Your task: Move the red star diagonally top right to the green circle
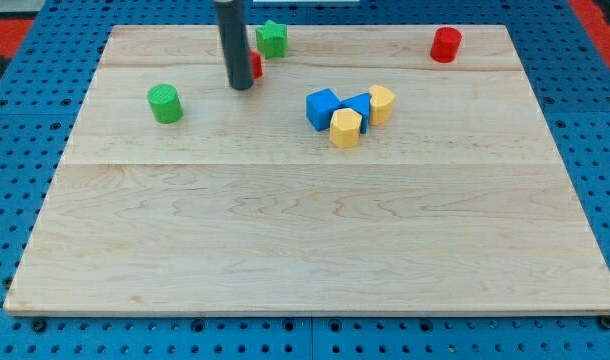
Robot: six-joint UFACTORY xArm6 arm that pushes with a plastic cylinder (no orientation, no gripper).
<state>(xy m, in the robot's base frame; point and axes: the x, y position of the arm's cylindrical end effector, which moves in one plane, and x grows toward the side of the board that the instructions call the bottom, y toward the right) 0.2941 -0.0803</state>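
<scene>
A red block (256,66), mostly hidden behind my rod, shows as a sliver at the rod's right side near the view's top; its shape cannot be made out. My tip (241,86) rests on the board, touching or right next to that red block's left side. The green circle (165,103) stands to the view's left of the tip, a little lower. A green star (272,38) sits just above and right of the red block.
A red cylinder (446,45) stands at the view's top right. A cluster in the middle holds a blue cube (323,108), a second blue block (358,105), a yellow block (346,128) and another yellow block (382,103). The wooden board (305,250) lies on a blue pegboard.
</scene>
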